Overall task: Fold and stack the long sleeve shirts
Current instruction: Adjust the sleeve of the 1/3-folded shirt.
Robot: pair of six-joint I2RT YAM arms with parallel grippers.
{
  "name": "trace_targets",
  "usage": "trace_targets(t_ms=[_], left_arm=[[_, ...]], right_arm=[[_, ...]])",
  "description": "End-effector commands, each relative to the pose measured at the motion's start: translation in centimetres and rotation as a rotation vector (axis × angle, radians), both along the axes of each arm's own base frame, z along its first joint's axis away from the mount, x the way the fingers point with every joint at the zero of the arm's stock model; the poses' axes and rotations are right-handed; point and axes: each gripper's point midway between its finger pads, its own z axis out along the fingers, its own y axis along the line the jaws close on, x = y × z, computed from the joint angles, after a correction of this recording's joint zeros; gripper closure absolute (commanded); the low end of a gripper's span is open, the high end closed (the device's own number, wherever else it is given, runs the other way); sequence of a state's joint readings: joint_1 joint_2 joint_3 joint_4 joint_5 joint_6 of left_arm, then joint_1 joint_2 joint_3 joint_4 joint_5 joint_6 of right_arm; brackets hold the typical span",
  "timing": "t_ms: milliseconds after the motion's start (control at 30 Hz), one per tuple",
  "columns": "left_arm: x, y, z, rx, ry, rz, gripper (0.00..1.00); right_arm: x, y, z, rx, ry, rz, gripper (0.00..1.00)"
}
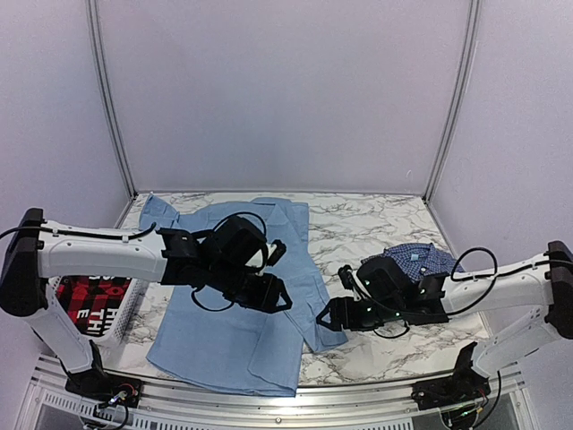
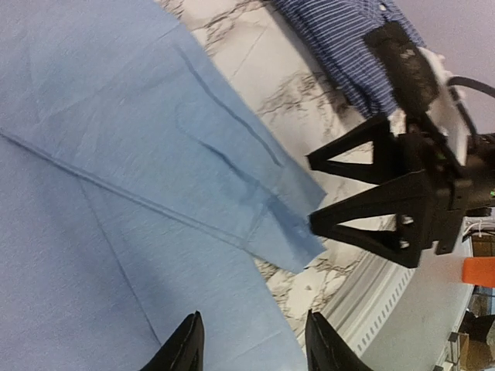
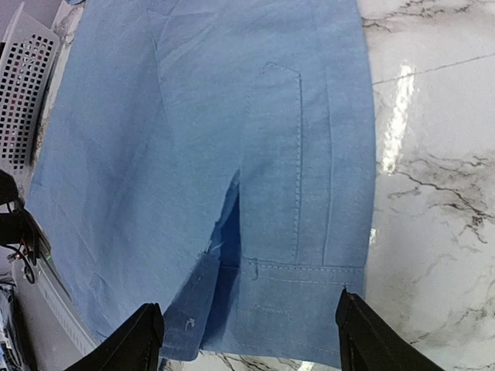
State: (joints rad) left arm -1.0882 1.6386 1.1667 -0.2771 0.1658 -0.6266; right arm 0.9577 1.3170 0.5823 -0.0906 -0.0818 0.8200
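Note:
The light blue shirt [image 1: 237, 345] lies spread on the marble table, back up, a sleeve folded across it with its cuff [image 1: 329, 337] at the right edge. The cuff is at the bottom of the right wrist view [image 3: 302, 309]. My right gripper [image 1: 328, 315] is open, its fingers straddling the cuff just above it. My left gripper [image 1: 285, 303] is open and empty above the shirt's middle [image 2: 116, 193]. The dark blue checked shirt [image 1: 416, 261] lies bunched at the right, partly hidden by the right arm; it also shows in the left wrist view [image 2: 340, 39].
A white basket [image 1: 100, 309] holding a red-and-black garment stands on the table at its left edge. The metal rail [image 1: 286, 394] runs along the near edge. Bare marble [image 1: 367, 219] lies behind the shirts.

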Motion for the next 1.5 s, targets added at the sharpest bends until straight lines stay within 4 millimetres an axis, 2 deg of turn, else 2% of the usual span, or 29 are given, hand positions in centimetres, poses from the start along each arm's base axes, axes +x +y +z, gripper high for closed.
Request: trace_targets(t_ms=[0,133,233,300,433,500,667,800,967,1200,1333,1467], left_arm=[[-1.1,1.2,-4.1,0.058,0.089,0.014,0.54],[-1.2,0.5,-5.7,0.060,0.135,0.026,0.54],[-0.3,0.3,-5.9,0.060,0.128,0.077,0.55],[0.9,1.1,-6.0,0.069,0.119,0.154,0.55],[3.8,3.6,-6.0,0.063,0.119,0.314,0.55],[5.2,4.5,-5.3,0.050,0.097,0.362,0.55],[10.3,7.8,-4.7,0.039,0.062,0.511,0.55],[13.0,8.3,-4.5,0.025,0.060,0.519,0.56],[14.5,8.8,-4.8,0.024,0.071,0.526,0.57],[15.9,8.9,-5.0,0.020,0.076,0.530,0.57],[16.5,9.0,-5.1,0.016,0.081,0.532,0.57],[16.7,9.0,-5.3,0.017,0.086,0.534,0.57]], right_arm=[[-0.2,-0.5,-0.1,0.012,0.004,-0.034,0.28],[0.5,-2.2,-0.2,-0.070,-0.035,-0.086,0.31],[1.1,-2.6,0.5,-0.135,-0.086,-0.091,0.32],[1.3,-2.0,1.5,-0.165,-0.125,-0.076,0.32],[1.1,-1.0,2.0,-0.271,-0.176,-0.032,0.32],[0.7,-0.1,1.7,-0.292,-0.186,0.006,0.33],[-0.9,2.1,0.0,-0.409,-0.204,0.100,0.41],[-2.2,3.5,-0.6,-0.474,-0.229,0.151,0.47],[-3.4,3.5,-1.5,-0.517,-0.225,0.175,0.56],[-5.4,4.2,-3.7,-0.560,-0.208,0.245,0.62],[-5.7,4.0,-4.8,-0.588,-0.198,0.256,0.65],[-5.5,3.4,-4.7,-0.608,-0.201,0.235,0.73]])
